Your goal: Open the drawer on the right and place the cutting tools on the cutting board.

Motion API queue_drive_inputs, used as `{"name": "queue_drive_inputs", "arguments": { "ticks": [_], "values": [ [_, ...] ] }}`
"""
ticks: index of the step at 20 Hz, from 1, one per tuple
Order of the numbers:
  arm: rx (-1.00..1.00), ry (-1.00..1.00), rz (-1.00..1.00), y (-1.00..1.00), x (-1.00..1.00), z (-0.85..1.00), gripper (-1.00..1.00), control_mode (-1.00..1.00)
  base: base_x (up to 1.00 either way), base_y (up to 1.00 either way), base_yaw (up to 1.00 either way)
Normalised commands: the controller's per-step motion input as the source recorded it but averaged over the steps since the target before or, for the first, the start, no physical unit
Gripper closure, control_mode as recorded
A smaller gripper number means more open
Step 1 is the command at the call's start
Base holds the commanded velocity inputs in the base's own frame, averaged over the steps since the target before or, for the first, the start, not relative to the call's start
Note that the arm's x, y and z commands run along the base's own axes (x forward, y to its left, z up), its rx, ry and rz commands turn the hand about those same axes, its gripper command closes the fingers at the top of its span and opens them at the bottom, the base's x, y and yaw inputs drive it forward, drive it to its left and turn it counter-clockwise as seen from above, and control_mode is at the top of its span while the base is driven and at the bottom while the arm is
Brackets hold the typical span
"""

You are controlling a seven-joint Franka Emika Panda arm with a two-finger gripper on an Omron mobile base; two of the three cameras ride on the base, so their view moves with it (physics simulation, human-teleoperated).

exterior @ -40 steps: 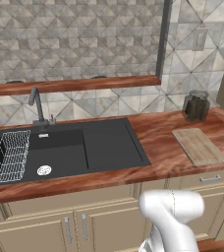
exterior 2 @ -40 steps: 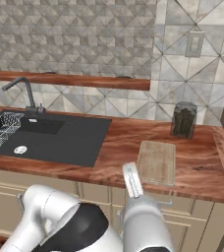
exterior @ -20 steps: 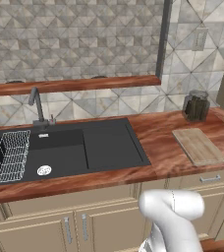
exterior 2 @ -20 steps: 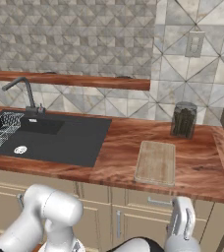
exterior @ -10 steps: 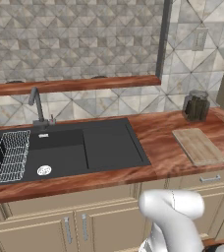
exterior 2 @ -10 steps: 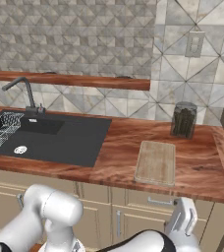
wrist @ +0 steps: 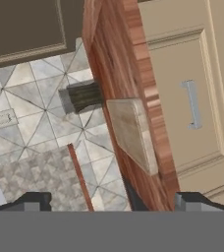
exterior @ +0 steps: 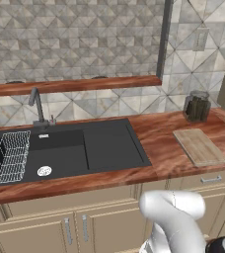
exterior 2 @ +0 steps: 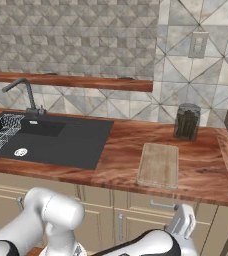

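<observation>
The two dark fingertips (wrist: 33,201) stood far apart at the bottom corners of the hand view, spread wide with nothing between them. The gripper (exterior 2: 185,220) hung low in front of the cabinets, below the countertop's front edge and under the cutting board (exterior 2: 159,164). The hand was rolled, so its camera saw the counter edge running nearly upright.

Ahead of the fingers was the drawer (wrist: 182,103), closed, its small silver bar handle (wrist: 193,104) untouched and apart from the fingertips. In the right base view the drawer (exterior 2: 162,204) sat just under the counter's front edge, directly beneath the board.

The cutting board lay bare on the reddish wood countertop (exterior: 164,148), toward its right end and near the front edge. Behind it, against the tiled wall, stood a dark glass jar (exterior 2: 186,121). The black sink (exterior: 67,150) filled the counter's left part, with a wire rack (exterior: 11,157) at its left end and a faucet (exterior: 36,104) behind it.
</observation>
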Motion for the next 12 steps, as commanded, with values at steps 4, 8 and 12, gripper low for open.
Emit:
{"name": "queue_drive_inputs", "arguments": {
  "ticks": [4, 8, 12],
  "values": [
    [0.00, -0.03, -0.07, 0.00, 0.31, -0.48, -1.00, -1.00, 0.00, 0.00, 0.00],
    [0.00, -0.05, -0.08, 0.00, 0.32, -0.45, -1.00, -1.00, 0.00, 0.00, 0.00],
    [0.00, -0.03, -0.06, 0.00, 0.36, -0.36, -1.00, -1.00, 0.00, 0.00, 0.00]
  ]
}}
